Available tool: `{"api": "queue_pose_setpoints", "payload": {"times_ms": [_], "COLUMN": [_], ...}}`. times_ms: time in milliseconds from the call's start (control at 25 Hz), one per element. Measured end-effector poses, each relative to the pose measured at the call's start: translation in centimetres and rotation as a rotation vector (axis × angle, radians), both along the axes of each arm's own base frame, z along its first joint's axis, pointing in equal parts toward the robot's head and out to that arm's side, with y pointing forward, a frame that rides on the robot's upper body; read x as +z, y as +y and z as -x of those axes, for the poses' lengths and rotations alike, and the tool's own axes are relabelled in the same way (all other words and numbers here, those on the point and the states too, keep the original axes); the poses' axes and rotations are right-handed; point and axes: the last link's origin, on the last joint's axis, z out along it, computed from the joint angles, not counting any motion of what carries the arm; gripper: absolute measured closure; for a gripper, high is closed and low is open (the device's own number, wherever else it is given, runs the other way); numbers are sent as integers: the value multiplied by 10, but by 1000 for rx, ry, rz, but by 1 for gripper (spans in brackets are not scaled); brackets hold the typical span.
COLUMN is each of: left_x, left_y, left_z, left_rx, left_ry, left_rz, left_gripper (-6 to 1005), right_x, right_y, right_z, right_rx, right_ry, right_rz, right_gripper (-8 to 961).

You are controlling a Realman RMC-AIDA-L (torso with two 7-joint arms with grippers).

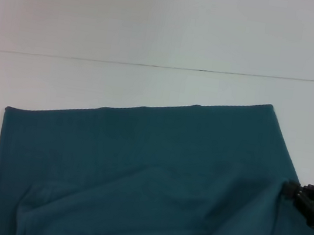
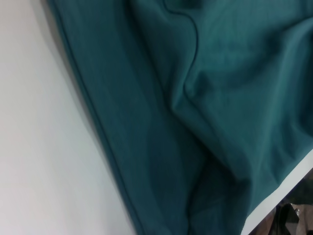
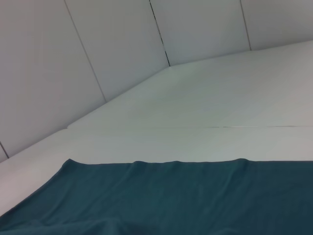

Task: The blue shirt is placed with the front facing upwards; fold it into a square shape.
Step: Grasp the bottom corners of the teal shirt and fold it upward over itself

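Note:
The blue shirt (image 1: 137, 173) lies spread on the white table, plain teal side up, with no lettering showing. A loose fold runs diagonally across its near half. My right gripper (image 1: 289, 189) is at the shirt's right edge, and the cloth bunches into its tip as if pinched and lifted slightly there. In the left wrist view the shirt (image 2: 195, 98) fills most of the picture with soft creases and a hemmed edge. The right wrist view shows the shirt's far edge (image 3: 171, 196). My left gripper is not seen in any view.
The white table (image 1: 157, 35) stretches beyond the shirt, with a thin seam line (image 1: 153, 66) across it. White wall panels (image 3: 98, 49) stand behind the table. A dark shape (image 2: 293, 220) sits past the shirt's edge in the left wrist view.

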Motion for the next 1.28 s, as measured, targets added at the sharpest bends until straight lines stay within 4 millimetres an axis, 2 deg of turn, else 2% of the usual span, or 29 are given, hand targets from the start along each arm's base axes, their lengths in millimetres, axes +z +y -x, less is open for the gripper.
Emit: {"api": "queue_pose_setpoints", "payload": {"times_ms": [440, 1280], "left_x": [-3, -17], "left_y": [1, 14], "left_z": [3, -17], "left_rx": [19, -21], "left_ry": [38, 0], "left_rz": [14, 59], "left_gripper": [68, 75], "right_x": [1, 0], "right_y": [1, 1], "right_z": [-1, -2], "right_rx": [-3, -9], "right_ry": [-5, -15], "right_rz": [-3, -2], "right_gripper": [915, 915]}}
